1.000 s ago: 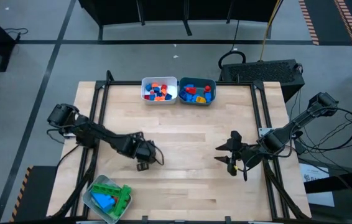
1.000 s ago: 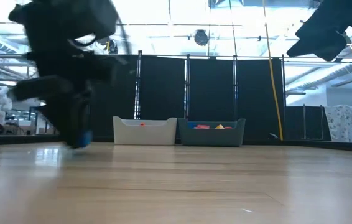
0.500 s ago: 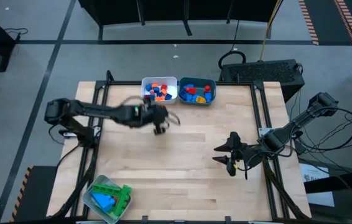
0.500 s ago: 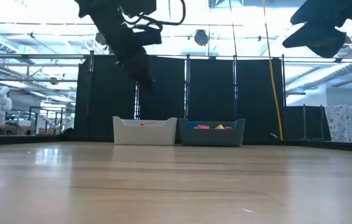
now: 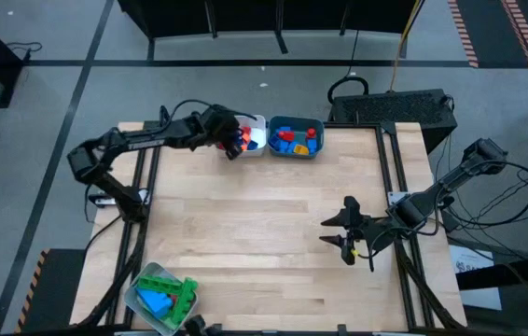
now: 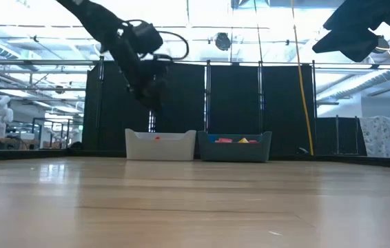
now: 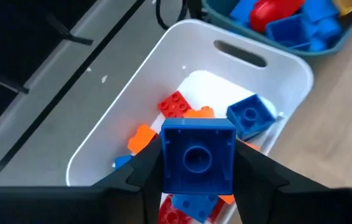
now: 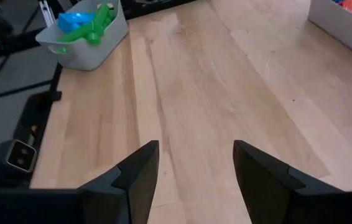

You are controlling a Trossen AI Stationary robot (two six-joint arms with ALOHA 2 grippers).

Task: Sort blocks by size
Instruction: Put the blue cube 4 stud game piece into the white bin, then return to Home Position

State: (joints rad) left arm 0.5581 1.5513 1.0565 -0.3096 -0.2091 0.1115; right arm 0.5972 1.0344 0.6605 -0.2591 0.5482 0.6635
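Wooden surface [image 5: 273, 215] carries a white bin [image 7: 163, 87] at its far edge. Left pincer [image 7: 198, 177] hangs above it pinching a small blue block [image 7: 198, 155], positioned for release. Right pincer [image 8: 194, 165] waits spread near the right edge.

Left end effector [image 6: 155, 96] hangs above the white bin [image 6: 160, 145].

Plastic bricks and bins on a pale wooden table.
Between the left gripper's [image 7: 198, 171] matt dark fingers, a glossy blue brick [image 7: 198, 155] with moulded underside; beyond the jaws, a smooth white plastic bin [image 7: 132, 118] and teal bin [image 7: 275, 43]; tabletop [image 8: 226, 87] satin, visibly grained wood.
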